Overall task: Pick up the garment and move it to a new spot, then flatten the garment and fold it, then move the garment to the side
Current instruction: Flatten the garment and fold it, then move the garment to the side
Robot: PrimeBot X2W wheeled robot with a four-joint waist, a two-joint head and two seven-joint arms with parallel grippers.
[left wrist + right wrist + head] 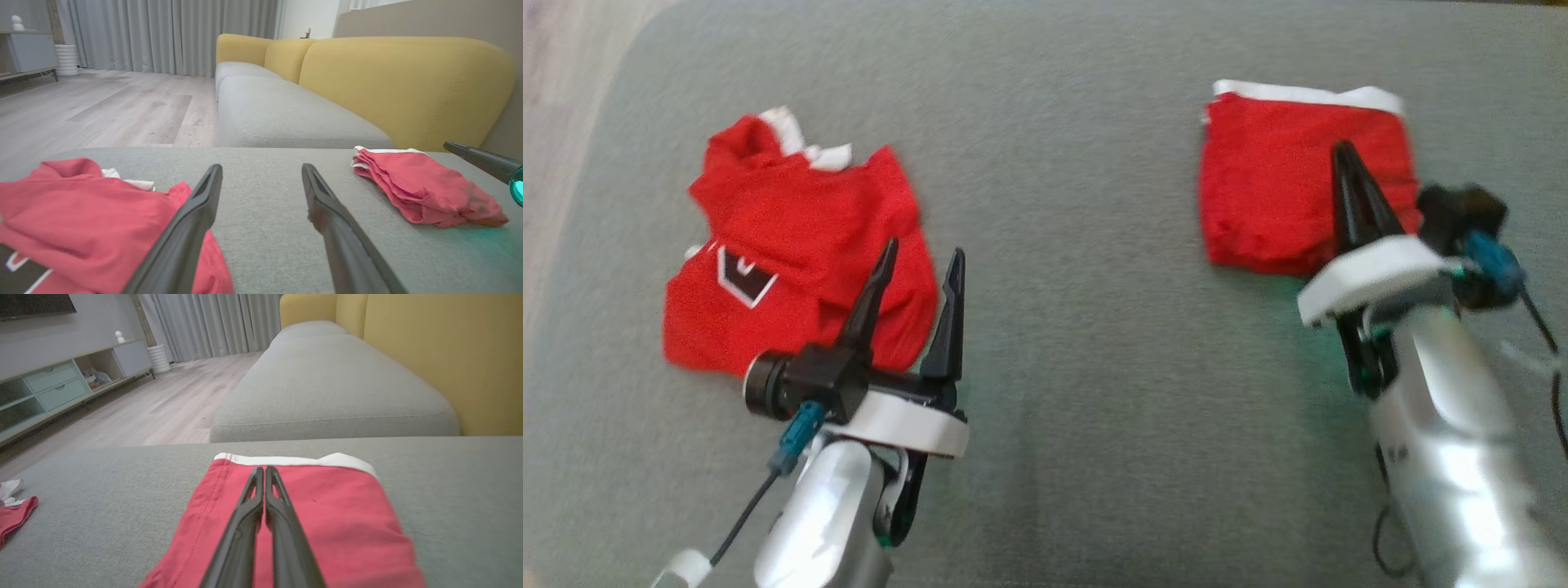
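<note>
Head view shows two red garments on a grey cushion (1078, 343): a crumpled shirt (784, 245) with a white collar lying toward the left edge, and a folded garment (1274, 188) with a white band, squared up toward the far right side. They lie well apart, with bare cushion between them.

The left gripper (925, 247) hangs over the near right corner of the crumpled shirt, jaws spread wide and holding nothing. One finger lies across the red cloth in the left wrist view, the other over bare cushion. The right gripper (1342, 149) points over the middle of the folded garment, jaws pressed together with no cloth between them. Whether its tips touch the fabric I cannot tell.

The folded garment looks finished and set aside, so the step in hand is probably picking up the crumpled shirt. That calls for lowering the spread jaws onto the shirt's near edge, pinching one layer cleanly, and lifting it toward the open middle of the cushion, where there is room to spread it flat.
</note>
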